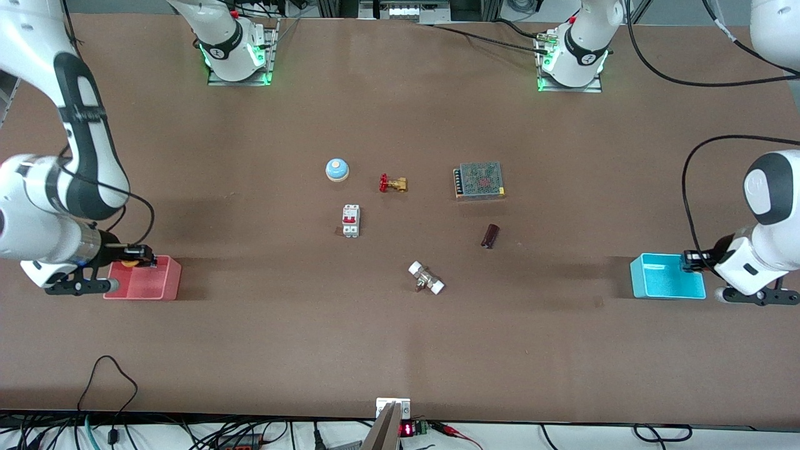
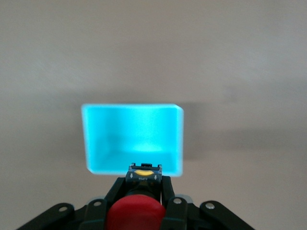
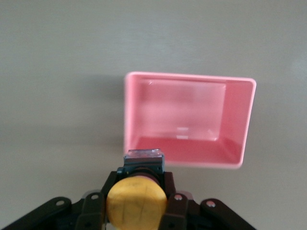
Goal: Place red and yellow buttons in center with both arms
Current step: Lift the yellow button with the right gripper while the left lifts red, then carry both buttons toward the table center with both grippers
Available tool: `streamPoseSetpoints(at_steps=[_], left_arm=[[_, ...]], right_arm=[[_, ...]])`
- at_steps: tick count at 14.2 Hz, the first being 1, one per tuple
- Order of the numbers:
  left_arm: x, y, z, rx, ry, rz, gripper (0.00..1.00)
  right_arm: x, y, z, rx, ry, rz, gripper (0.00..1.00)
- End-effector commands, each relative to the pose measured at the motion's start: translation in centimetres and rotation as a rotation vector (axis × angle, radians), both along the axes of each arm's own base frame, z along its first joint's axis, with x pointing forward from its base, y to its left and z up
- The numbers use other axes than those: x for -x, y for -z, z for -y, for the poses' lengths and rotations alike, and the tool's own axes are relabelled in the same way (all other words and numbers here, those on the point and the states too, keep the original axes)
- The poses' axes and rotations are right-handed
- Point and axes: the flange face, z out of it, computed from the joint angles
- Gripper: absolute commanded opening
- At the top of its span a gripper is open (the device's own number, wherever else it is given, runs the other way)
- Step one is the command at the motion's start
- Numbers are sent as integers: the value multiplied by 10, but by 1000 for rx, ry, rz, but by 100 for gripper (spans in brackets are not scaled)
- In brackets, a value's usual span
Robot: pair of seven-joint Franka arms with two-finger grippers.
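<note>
My right gripper [image 1: 136, 255] is shut on the yellow button [image 3: 136, 201]. It holds the button by its black body over the outer edge of the pink bin [image 1: 145, 280]; the orange-yellow cap shows in the front view [image 1: 129, 263]. My left gripper [image 1: 692, 259] is shut on the red button [image 2: 135, 214] and holds it over the outer edge of the cyan bin [image 1: 665, 276]. The red cap is hidden in the front view. Both bins look empty in the wrist views, the pink bin [image 3: 188, 120] and the cyan bin [image 2: 132, 136]. The brown table center [image 1: 412, 234] holds several objects.
Around the center lie a blue dome bell [image 1: 337, 169], a brass valve with a red handle [image 1: 393, 184], a white and red breaker [image 1: 350, 220], a mesh-topped power supply [image 1: 480, 180], a dark cylinder [image 1: 490, 235] and a white fitting [image 1: 426, 278].
</note>
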Motion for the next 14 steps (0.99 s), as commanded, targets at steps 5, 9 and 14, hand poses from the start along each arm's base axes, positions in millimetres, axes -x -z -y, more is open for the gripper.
streamPoseSetpoints(at_steps=[5, 9, 14], left_arm=[[30, 28, 140, 47, -72, -64, 29], [57, 65, 194, 64, -95, -59, 29], [103, 114, 233, 92, -142, 5, 29]], right_arm=[[25, -24, -121, 17, 83, -42, 37], [47, 24, -212, 15, 132, 20, 38], [58, 72, -270, -9, 123, 73, 38]])
